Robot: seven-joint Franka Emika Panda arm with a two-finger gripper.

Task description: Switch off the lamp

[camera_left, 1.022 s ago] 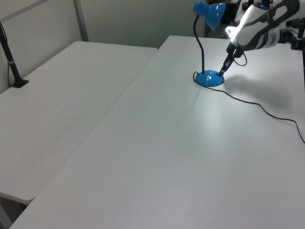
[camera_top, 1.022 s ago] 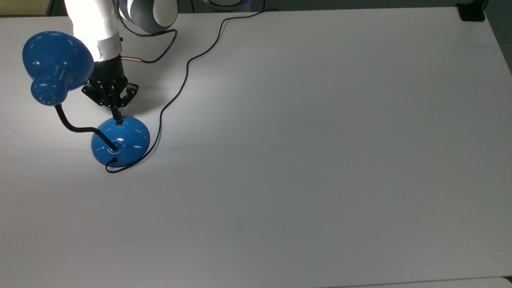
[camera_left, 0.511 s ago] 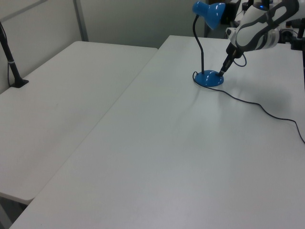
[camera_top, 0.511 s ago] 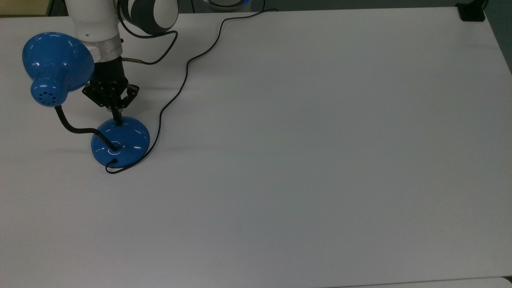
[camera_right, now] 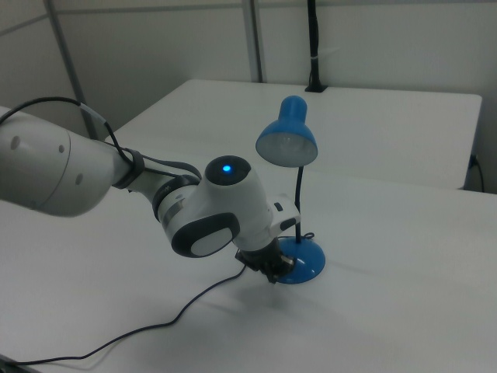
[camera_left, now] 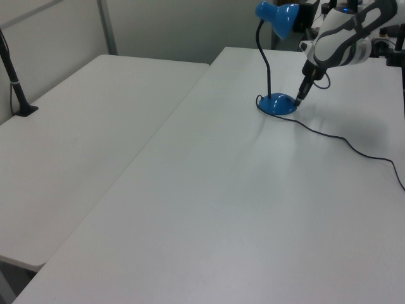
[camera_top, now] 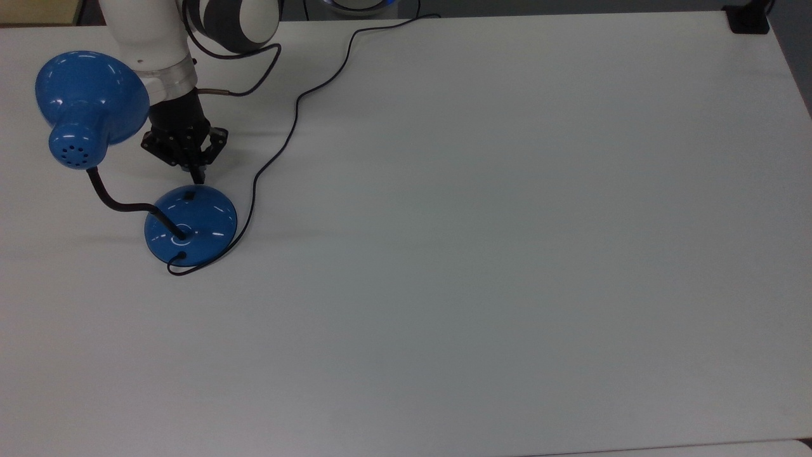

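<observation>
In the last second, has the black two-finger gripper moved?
Yes. In the top view the gripper has pulled back off the glossy blue lamp's round base, toward the top view's upper right, uncovering the small black switch.

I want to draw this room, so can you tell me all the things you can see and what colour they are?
lamp: one, shiny blue with a black bent neck, standing near the top view's left edge of the table
cord: one, thin and black, running from the lamp's base across the table to its far edge
table: one, white, under the lamp
second table: one, white, beside it on the left view's left
robot arm: one, white and grey
gripper: one, black, fingers together, just off the lamp's base
</observation>
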